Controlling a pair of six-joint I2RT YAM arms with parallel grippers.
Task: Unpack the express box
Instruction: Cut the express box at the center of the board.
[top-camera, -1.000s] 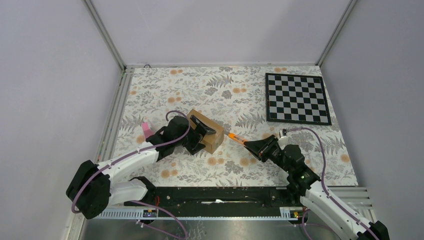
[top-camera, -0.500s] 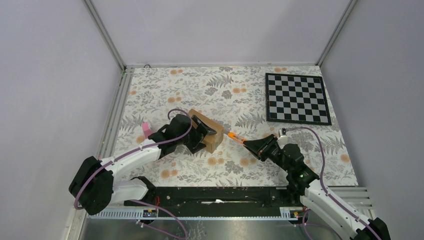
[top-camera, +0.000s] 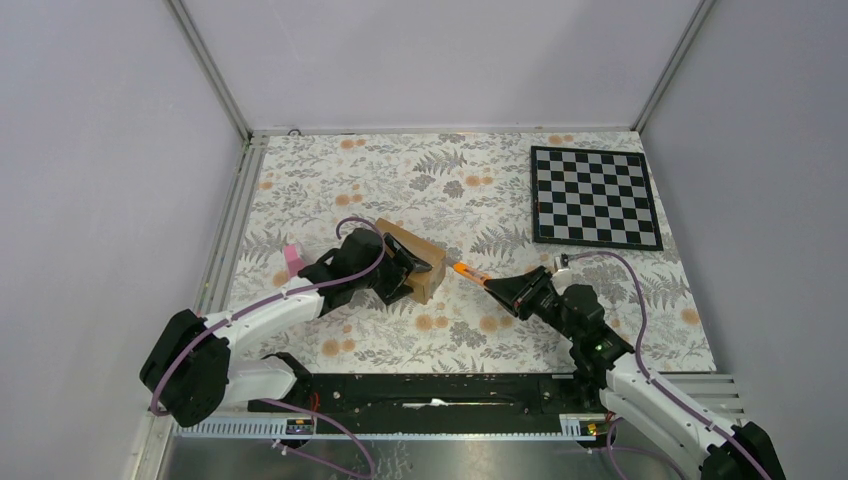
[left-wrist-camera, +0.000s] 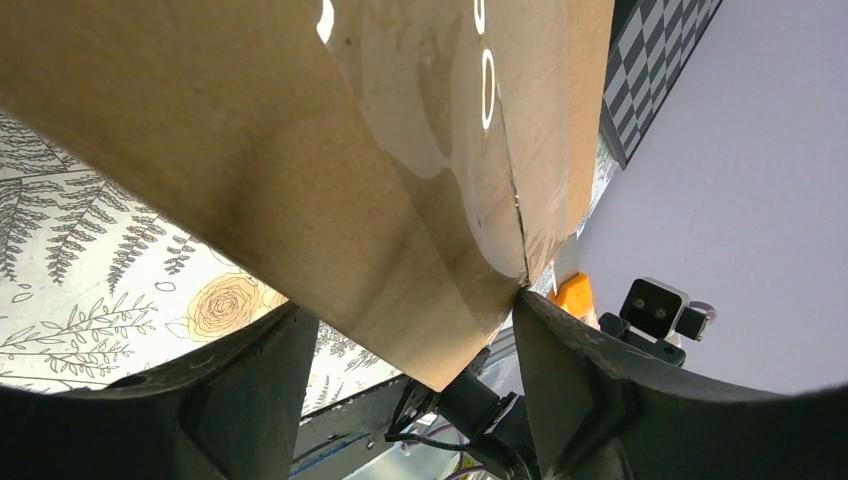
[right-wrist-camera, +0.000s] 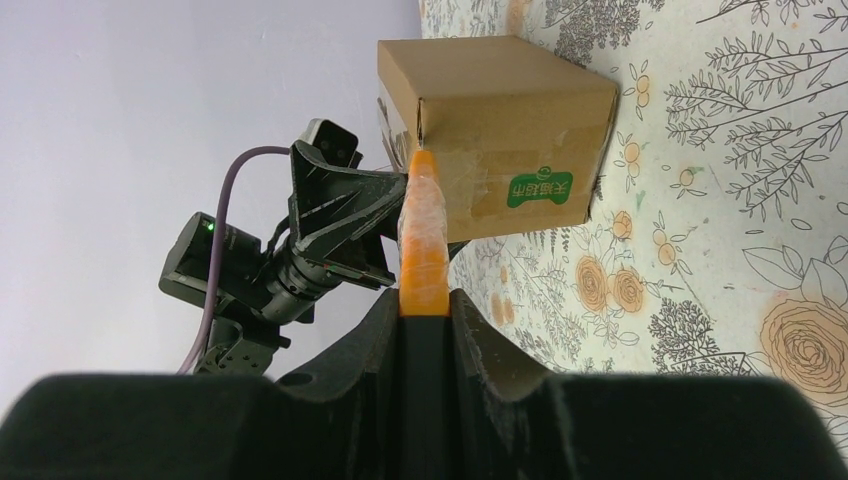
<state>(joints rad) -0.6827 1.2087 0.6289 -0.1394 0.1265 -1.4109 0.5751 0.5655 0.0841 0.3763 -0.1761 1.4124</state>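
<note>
So the express box (top-camera: 420, 262) sits just left of centre in the top view. It looks like light, stiff cardboard with slick tape, so I'd hold the bare sides. The left pincer (left-wrist-camera: 410, 340) straddles it, can't tell if it's pinching. The right pincer (right-wrist-camera: 424, 305) is clamped on the orange cutter (right-wrist-camera: 423, 230).

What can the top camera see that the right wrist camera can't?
Only the top camera shows the checkerboard, the small pink object and both whole arms. Only the right wrist camera shows the green sticker and clear tape on the end of the express box, with the tip of the orange cutter right at its edge. Both show the box, the cutter held in the right gripper, and the left gripper straddling the box.
</note>
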